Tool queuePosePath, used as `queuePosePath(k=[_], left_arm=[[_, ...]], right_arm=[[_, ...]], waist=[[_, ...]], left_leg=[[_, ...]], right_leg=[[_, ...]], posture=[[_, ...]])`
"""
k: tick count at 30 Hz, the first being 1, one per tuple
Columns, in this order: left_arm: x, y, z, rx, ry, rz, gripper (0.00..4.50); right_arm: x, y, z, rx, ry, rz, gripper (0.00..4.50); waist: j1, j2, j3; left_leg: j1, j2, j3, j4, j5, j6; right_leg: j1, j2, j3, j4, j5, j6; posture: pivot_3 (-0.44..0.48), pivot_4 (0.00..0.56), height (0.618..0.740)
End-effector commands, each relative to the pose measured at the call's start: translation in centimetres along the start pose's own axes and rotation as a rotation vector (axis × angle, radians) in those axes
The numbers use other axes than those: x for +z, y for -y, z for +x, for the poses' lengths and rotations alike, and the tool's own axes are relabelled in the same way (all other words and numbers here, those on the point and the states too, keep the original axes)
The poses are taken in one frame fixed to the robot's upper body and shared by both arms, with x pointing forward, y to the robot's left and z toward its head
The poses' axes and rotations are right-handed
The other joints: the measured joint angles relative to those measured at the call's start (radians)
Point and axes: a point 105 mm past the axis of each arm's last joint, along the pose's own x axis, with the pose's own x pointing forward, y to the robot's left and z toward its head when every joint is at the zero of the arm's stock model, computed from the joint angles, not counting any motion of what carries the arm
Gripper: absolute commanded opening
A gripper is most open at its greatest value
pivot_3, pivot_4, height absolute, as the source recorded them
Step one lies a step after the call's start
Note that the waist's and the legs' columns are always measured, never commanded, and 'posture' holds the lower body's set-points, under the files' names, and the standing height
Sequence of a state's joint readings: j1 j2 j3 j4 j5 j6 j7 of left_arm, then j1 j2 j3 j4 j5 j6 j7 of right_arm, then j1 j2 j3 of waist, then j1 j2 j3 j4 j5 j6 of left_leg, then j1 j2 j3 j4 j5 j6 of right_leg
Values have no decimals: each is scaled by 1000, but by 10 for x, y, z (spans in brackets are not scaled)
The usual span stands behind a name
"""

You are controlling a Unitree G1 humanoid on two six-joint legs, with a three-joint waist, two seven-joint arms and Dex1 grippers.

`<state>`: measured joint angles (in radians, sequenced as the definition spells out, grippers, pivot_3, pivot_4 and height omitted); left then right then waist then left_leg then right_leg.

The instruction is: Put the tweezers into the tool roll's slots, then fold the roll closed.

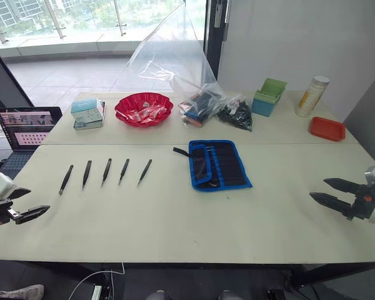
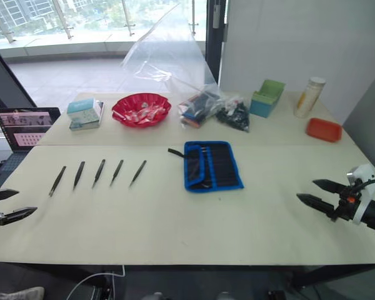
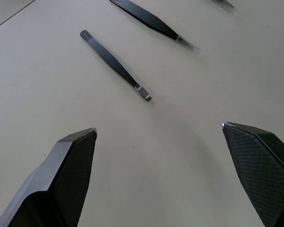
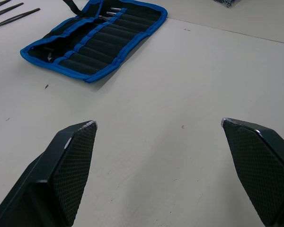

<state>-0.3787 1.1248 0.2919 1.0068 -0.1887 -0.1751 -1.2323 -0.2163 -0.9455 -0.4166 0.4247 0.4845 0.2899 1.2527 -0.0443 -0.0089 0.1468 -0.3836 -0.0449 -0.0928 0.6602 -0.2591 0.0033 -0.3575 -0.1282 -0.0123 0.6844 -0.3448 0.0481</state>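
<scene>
While both grippers, left [image 1: 26, 204] and right [image 1: 320, 190], hang spread wide over the table [image 1: 175, 225], five tweezers [image 1: 106, 171] lie in a row left of the open roll [image 1: 217, 164].

Tweezers [image 1: 105, 172] are all black, tool roll [image 1: 219, 164] is black with bright blue edging. Cream counter [image 1: 175, 219], red bowl [image 1: 144, 109], green bin [image 1: 272, 91], probably teal box [image 1: 87, 112]. Pincer pads [image 4: 71, 170] have black crosshatch.
</scene>
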Motion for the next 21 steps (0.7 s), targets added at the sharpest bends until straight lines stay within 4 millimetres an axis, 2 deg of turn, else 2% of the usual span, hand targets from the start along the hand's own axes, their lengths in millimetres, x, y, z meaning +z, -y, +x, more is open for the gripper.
queuePosePath(k=[1, 4, 9, 10, 12, 14, 18, 21], left_arm=[[27, 2, 4, -70, 94, -47, 4500], [72, 24, 16, -261, 252, -117, 4500], [116, 70, 28, -457, 352, -18, 4500], [122, 79, 33, -469, 367, 40, 4500], [140, 112, 47, -554, 416, 97, 4500], [149, 131, 53, -608, 444, 108, 4500], [164, 153, 62, -630, 473, 139, 4500], [167, 170, 63, -661, 474, 183, 4500]], right_arm=[[13, -4, -1, -12, 58, 27, 4457], [18, -20, 8, -5, 122, 151, 4457], [38, -52, 26, 29, 212, 245, 4457], [42, -60, 32, 33, 224, 261, 4457], [60, -84, 55, 67, 311, 321, 4457], [68, -96, 73, 35, 357, 404, 4457], [66, -115, 115, -91, 327, 480, 4457], [70, -139, 138, 22, 317, 591, 4457]], waist=[[3, 0, 0], [12, -1, 0], [5, -1, 0], [4, -1, 0], [3, -1, 0], [-1, -1, 0], [-1, -1, 0], [-1, -1, 0]], left_leg=[[0, 0, 0, 0, 0, 0], [-2, 1, -3, 2, 0, -1], [-5, 2, -6, 4, 1, -1], [-5, 3, -6, 4, 1, -1], [-5, 4, -5, 4, 0, -1], [-4, 5, -5, 4, 1, -1], [-5, 6, -6, 3, 2, -3], [-5, 4, -6, 3, 5, -8]], right_leg=[[0, 0, 0, 0, 0, 0], [1, 1, -2, 2, 0, 0], [2, 1, 0, 3, 0, 0], [2, 1, 0, 3, 0, 0], [2, 3, 0, 2, 0, 0], [3, 4, 1, 1, 0, 0], [2, 7, 4, 2, 0, 0], [1, 6, 6, 1, 0, 0]], posture=[[0, 150, 740], [0, 150, 740], [0, 150, 740], [0, 150, 740], [0, 150, 740], [0, 150, 740], [0, 150, 740], [0, 150, 740]])
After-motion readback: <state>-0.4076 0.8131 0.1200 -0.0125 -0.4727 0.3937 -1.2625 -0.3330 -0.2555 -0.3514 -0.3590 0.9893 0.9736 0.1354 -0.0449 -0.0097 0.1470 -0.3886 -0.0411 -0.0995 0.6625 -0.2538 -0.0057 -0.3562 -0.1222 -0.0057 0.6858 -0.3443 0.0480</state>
